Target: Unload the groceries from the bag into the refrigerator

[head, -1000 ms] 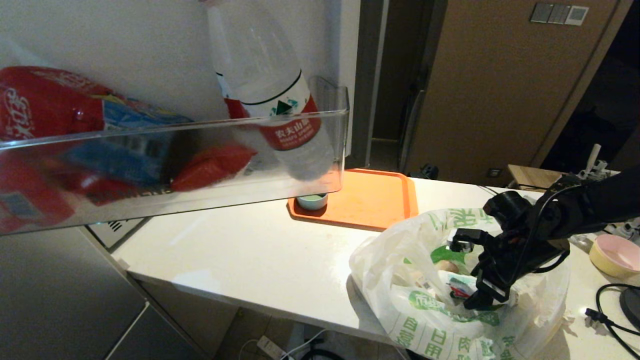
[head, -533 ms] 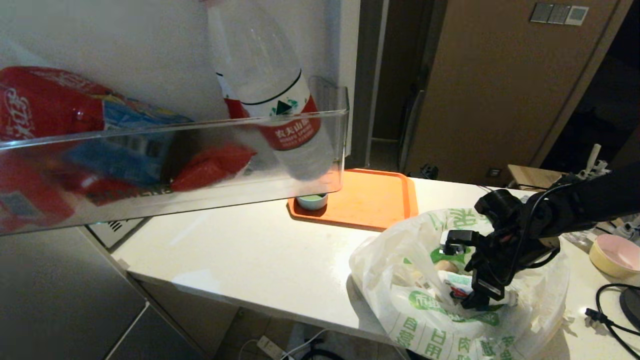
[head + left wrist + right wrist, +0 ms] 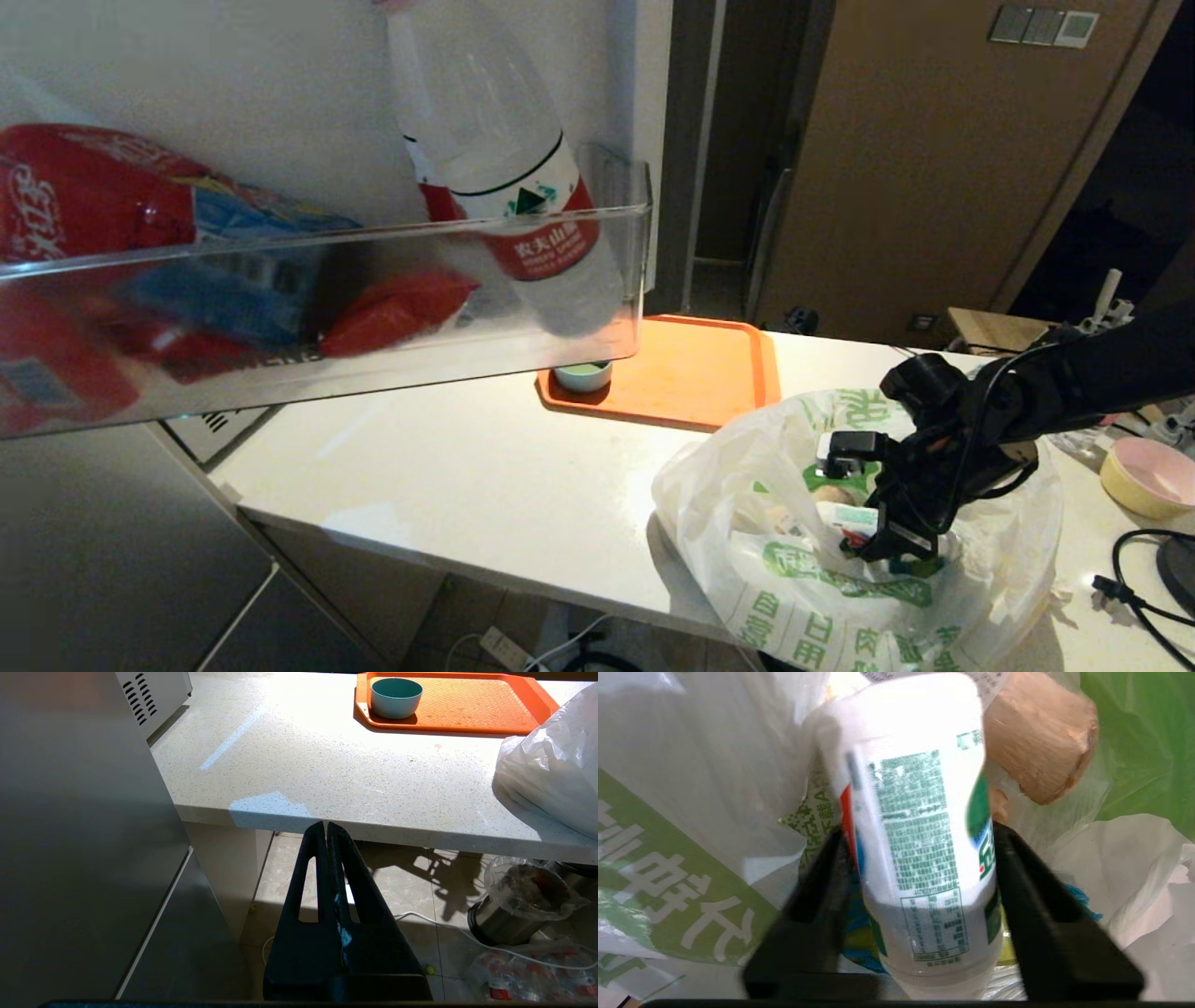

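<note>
Inside the bag (image 3: 822, 597), the right hand (image 3: 920, 858) is closing on the white bottle (image 3: 920, 826) with green print, a black finger (image 3: 817, 882) pressing each side of it. Just beside the bottle a pale beige lump (image 3: 1041, 751) is lying against green plastic. The bag is sitting on the white bench (image 3: 467, 476), near the orange tray (image 3: 691, 373), which is carrying a small green bowl (image 3: 582, 375). Left of the bag, the refrigerator (image 3: 121, 551) is standing open, its clear door shelf (image 3: 308, 317) holding a water bottle (image 3: 513, 187) and red packs (image 3: 75, 205). The left hand (image 3: 327, 833) is hanging clenched and empty below the bench edge, well apart from the bag.
</note>
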Robot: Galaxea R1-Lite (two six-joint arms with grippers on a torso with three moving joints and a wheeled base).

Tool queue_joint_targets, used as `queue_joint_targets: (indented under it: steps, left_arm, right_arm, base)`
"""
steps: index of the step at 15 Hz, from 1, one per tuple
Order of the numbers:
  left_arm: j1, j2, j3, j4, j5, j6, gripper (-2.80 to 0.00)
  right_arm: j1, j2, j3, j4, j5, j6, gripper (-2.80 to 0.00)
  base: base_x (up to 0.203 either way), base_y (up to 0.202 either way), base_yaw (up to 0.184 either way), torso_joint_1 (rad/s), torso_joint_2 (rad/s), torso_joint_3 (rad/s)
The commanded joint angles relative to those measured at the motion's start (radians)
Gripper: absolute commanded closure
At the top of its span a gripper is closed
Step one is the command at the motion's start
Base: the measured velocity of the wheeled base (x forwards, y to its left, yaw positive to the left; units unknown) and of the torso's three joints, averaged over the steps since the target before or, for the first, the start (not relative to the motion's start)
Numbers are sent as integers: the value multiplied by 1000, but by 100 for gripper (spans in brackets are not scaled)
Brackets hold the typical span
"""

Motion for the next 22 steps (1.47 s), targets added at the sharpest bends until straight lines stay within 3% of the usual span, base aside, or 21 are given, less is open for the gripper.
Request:
queue_joint_targets:
  steps: [1,7,10,19,22]
  left_arm:
    - [1,2,0,0,0,0,0]
    - [0,2,0,0,0,0,0]
    - [0,2,0,0,0,0,0]
    - [0,2,0,0,0,0,0]
    - [0,2,0,0,0,0,0]
  right_arm:
    - [1,1,4,2,1,-5,0]
    - [-1,-43,13,22,1,-2,0]
    - [0,-116,14,105,4,14,0]
    - [6,-335,106,152,-16,197,0]
    - [63,-391,157,150,-10,301,0]
  base:
    - [0,0,0,0,0,0]
    - [0,0,0,0,0,0]
    - [0,0,0,0,0,0]
    - [0,0,0,0,0,0]
    - [0,0,0,0,0,0]
